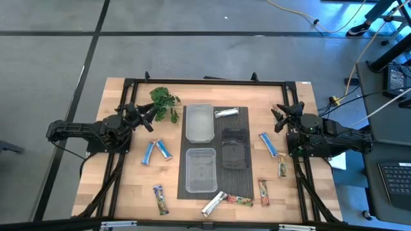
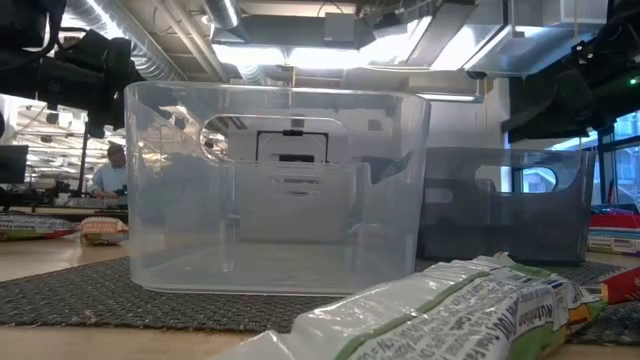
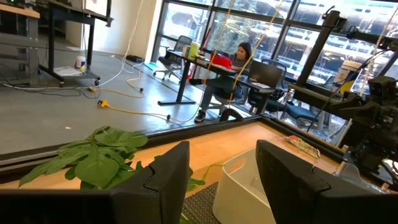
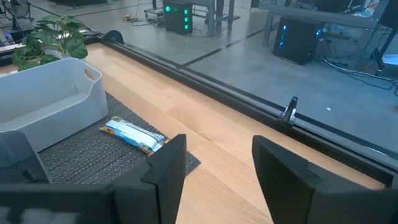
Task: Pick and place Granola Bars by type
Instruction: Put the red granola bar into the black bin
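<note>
Several wrapped granola bars lie flat on the table. In the high view, two blue bars [image 1: 157, 151] lie left of the tubs, and a third blue bar [image 1: 268, 144] lies to their right. A silver bar [image 1: 226, 113] rests on the mat's far edge and shows again in the right wrist view [image 4: 134, 135]. Another silver bar [image 1: 213, 203] and red-green bars [image 1: 263, 191] lie near the front edge. My left gripper [image 1: 144, 114] hovers open beside the green sprig [image 1: 165, 102]. My right gripper [image 1: 282, 114] is open over a wrapped bar at the far right. Neither touches anything.
A clear tub, a white tub and a dark tub [image 1: 235, 147] stand on a dark mat [image 1: 239, 186] at the table's middle. The sprig [image 3: 93, 158] lies just ahead of my left fingers. A black frame rail [image 1: 205, 81] runs along the far edge. A person sits at a desk beyond the table.
</note>
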### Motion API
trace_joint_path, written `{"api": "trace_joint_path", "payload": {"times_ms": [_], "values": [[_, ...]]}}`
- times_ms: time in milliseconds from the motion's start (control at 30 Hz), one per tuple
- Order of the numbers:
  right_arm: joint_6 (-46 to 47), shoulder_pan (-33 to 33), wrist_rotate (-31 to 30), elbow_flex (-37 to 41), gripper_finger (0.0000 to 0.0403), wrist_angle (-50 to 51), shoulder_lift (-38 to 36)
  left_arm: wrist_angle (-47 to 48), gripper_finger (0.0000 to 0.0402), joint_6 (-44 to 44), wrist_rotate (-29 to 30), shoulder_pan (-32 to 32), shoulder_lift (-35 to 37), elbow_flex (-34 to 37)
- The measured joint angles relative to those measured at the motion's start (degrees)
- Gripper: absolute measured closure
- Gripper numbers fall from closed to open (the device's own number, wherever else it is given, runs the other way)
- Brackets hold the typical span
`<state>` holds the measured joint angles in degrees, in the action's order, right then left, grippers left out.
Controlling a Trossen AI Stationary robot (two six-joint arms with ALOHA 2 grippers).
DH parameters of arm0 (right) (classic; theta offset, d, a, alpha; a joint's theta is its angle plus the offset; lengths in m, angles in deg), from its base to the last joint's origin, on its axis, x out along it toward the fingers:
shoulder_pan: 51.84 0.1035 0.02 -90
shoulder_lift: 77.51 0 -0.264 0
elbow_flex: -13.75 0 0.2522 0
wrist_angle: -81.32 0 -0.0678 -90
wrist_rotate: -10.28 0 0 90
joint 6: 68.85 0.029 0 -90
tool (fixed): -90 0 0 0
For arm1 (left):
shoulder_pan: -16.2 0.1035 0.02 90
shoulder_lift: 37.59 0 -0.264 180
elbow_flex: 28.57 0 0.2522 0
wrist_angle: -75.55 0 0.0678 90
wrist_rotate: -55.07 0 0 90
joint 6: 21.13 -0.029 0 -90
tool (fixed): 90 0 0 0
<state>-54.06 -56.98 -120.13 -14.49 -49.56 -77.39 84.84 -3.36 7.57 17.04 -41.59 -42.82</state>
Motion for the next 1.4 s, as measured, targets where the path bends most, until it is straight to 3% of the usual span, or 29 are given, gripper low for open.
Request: {"api": "trace_joint_path", "payload": {"times_ms": [633, 1100, 1400], "values": [[-0.11, 0.01, -0.10, 0.02, 0.0217, -1.42, 0.00, -0.02, 0.0223, -0.07, 1.04, 0.00, 0.01, 0.00], [-0.06, 0.01, 1.57, 0.00, 0.0217, -0.24, 0.01, -0.55, 0.0223, -9.94, 1.53, 0.00, 0.01, -0.02], [-0.15, 0.01, 1.55, 0.01, 0.0217, -0.26, 0.01, -0.52, 0.0223, -10.63, 1.54, 0.00, 0.01, -0.01]]}}
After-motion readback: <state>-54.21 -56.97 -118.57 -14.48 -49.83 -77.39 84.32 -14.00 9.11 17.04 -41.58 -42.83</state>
